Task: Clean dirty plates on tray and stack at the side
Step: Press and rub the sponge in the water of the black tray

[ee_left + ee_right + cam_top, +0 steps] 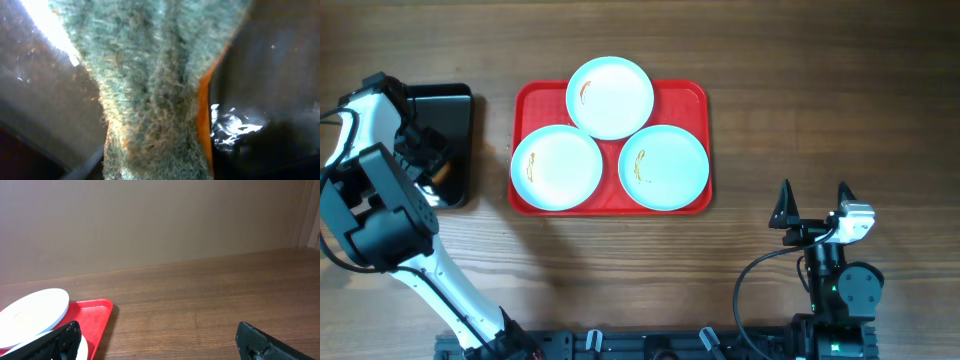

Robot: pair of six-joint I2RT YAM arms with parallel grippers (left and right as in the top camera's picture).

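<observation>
A wooden surface (800, 120) is spread beneath both sets of jaws. A red tray (685, 100) is set ahead-left of the right jaws, well apart, and to the right of the left jaws. The left jaws are placed over a black pan (455, 105). Three smeared plates (610, 97) are carried on the tray. A green scouring pad (150, 90) is seen close before the left jaws; whether it is clamped cannot be told. The right jaws are held wide apart, empty.

I see open table (770, 130) between my right gripper (814, 186) and the tray (693, 95). Three plates (610, 97) fill that tray, the far one overlapping both near ones. My left arm (375, 200) crowds the black pan (455, 105).
</observation>
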